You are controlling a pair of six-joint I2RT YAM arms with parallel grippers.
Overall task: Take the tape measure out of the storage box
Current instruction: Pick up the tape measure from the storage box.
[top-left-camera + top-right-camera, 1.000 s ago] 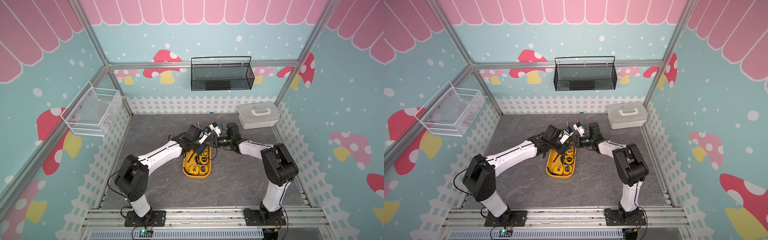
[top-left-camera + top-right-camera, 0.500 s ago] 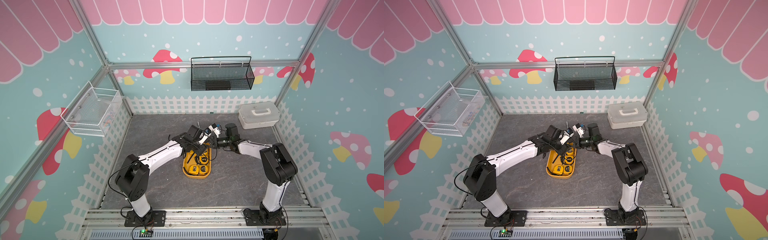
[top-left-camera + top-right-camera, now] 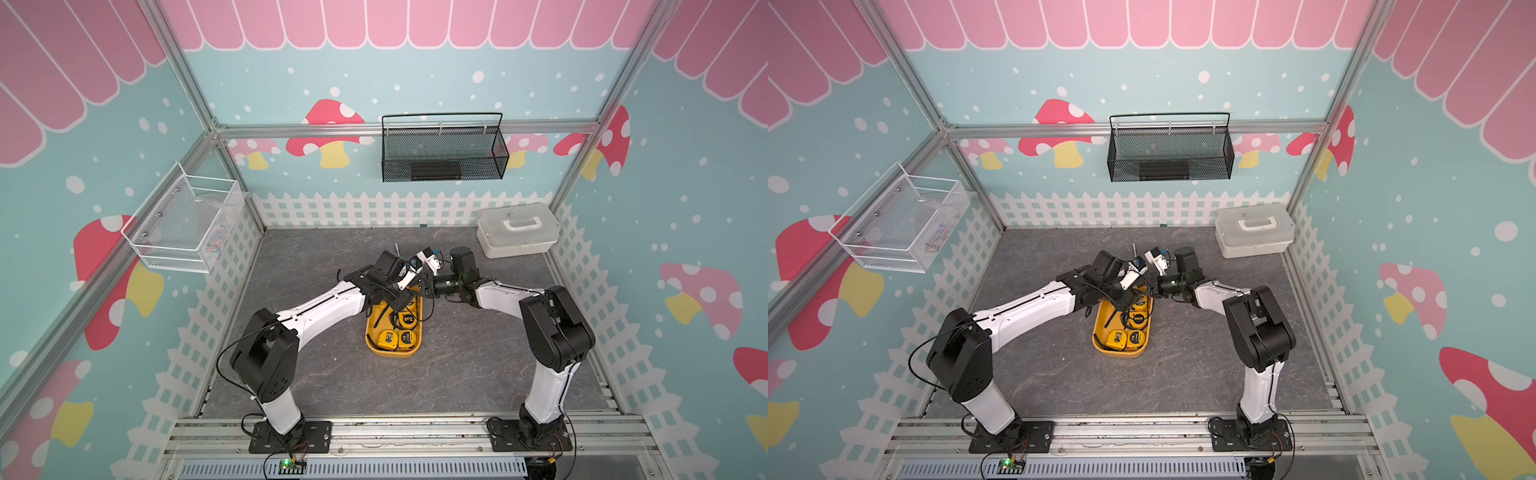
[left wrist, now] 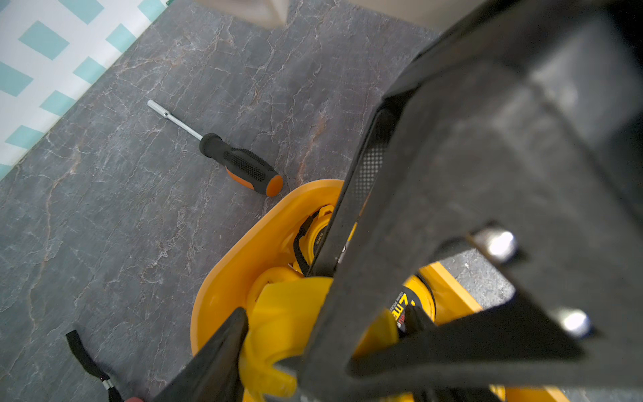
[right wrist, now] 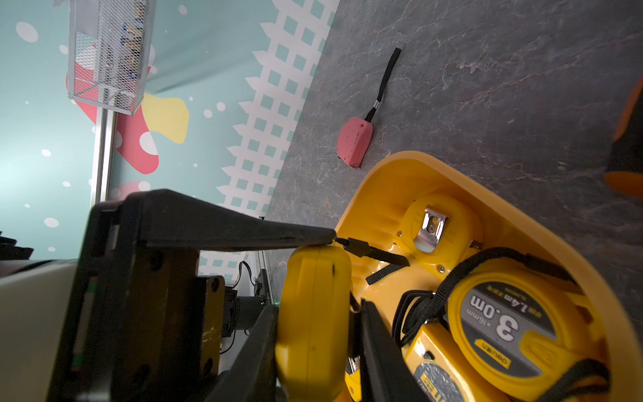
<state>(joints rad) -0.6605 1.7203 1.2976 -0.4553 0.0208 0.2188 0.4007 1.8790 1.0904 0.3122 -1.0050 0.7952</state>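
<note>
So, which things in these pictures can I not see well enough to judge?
- The tray: both top views, the left arm and right arm cover its far end; left wrist view, a blurred black part covers most.
- The screwdriver: both top views, only its metal tip shows past the left arm.
- The tape measure standing on edge: right wrist view, the bottom edge cuts it off.
- The white basket: its contents are too small.

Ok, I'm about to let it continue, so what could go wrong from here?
Both the left claw and right claw grip one yellow plastic tape measure; mistimed moves could jam or drop it. Its black strap trails into the shallow yellow-orange plastic tray and might snag.
</note>
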